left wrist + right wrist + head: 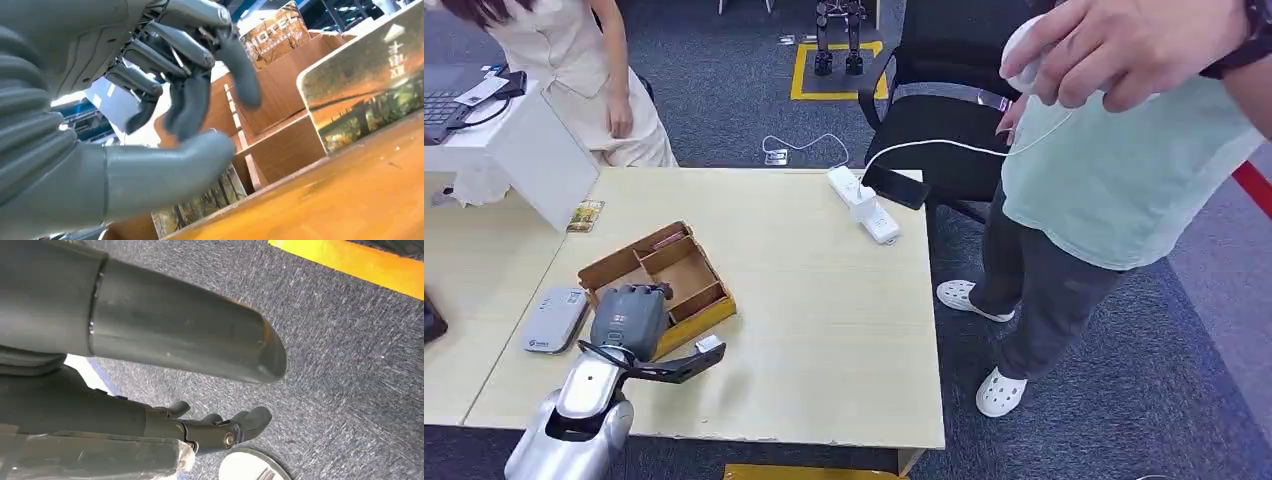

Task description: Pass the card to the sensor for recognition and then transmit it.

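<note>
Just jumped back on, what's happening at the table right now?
The left hand is down at the cardboard box of cards, fingers curled but not yet holding a card. The grey sensor lies on the table beside the box, untouched. The right hand hangs over the carpet, holding nothing. A person stands at the table's right side.

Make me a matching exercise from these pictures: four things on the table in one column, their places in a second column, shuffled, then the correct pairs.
Things
1. cardboard box
2. grey card reader
3. white power strip
4. left hand

Places
A. far edge of the table, near the office chair
B. over the box's near end
C. just left of the box
D. left part of the table, holding cards

Pairs: 1-D, 2-C, 3-A, 4-B
</note>
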Available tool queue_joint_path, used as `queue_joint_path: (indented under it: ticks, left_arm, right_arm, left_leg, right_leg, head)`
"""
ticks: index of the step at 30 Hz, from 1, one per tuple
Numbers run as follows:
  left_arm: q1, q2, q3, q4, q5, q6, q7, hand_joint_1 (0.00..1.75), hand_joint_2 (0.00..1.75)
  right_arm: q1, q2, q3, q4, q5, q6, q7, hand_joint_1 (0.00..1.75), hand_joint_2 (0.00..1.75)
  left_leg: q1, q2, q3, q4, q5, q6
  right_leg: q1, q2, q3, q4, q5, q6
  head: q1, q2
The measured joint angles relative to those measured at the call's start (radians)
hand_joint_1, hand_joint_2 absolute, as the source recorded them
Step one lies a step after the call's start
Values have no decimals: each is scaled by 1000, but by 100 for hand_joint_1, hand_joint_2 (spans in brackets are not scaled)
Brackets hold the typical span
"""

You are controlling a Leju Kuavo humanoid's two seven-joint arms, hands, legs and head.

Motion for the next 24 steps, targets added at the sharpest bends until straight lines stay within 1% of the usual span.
queue_joint_path:
  ticks: [2,5,11,15,20,21,24]
  left_arm:
    - [0,-2,0,0,0,1,-16,0,175]
    - [4,-9,0,-11,0,0,-66,0,175]
    - [9,-16,0,-48,7,-7,-135,0,175]
    - [9,-16,6,-71,13,-16,-147,0,175]
    - [10,-11,15,-105,51,-27,-168,0,175]
    - [11,-7,15,-118,74,-42,-185,0,175]
    - [29,8,14,-151,122,-69,-209,0,175]
  right_arm:
    - [0,0,0,0,0,0,0,0,0]
    - [1,0,0,0,0,0,0,0,0]
    - [2,0,0,0,0,0,0,0,0]
    - [2,0,0,0,0,0,0,0,0]
    - [2,0,0,0,0,0,0,0,0]
    - [2,0,0,0,0,0,0,0,0]
    - [3,0,-2,0,0,0,-2,0,0]
  left_leg:
    - [0,0,0,0,0,0]
    - [0,0,0,0,0,0]
    - [0,0,0,0,0,0]
    - [0,0,0,0,0,0]
    - [0,0,0,0,0,0]
    - [0,0,0,0,0,0]
    - [0,0,0,0,0,0]
  right_leg:
    - [0,0,0,0,0,0]
    - [0,0,0,0,0,0]
    - [0,0,0,0,0,0]
    - [0,0,0,0,0,0]
    - [0,0,0,0,0,0]
    - [0,0,0,0,0,0]
    - [0,0,0,0,0,0]
  head:
    - [0,0]
    - [0,0]
    - [0,0]
    - [0,0]
    - [0,0]
    - [0,0]
    - [0,0]
